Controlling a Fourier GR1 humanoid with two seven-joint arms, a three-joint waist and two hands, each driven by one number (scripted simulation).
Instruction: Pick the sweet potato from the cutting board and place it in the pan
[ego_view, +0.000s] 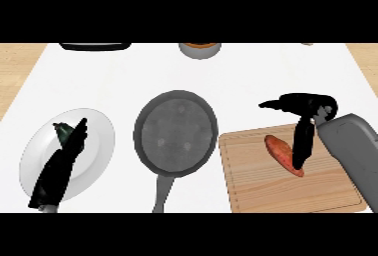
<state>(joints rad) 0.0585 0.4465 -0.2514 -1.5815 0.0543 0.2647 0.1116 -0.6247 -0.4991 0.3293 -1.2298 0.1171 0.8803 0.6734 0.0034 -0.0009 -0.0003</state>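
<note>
An orange-red sweet potato (279, 150) lies on the wooden cutting board (251, 190) at the right of the counter. My right hand (306, 107) hangs over the board's far edge. Its fingers (303, 145) reach straight down along the potato's right side and overlap it, while the thumb sticks out to the left, apart from it. The hand is open. The grey pan (175, 132) sits left of the board, handle pointing toward me, with nothing in it. My left hand (63, 165) rests open over the white plate (100, 140) at the left.
A dark green item (63, 129) lies on the plate, partly hidden by my left hand. At the counter's far edge stand a grey bowl (199, 50) and a flat black object (96, 46). Wooden floor shows beyond both sides of the counter.
</note>
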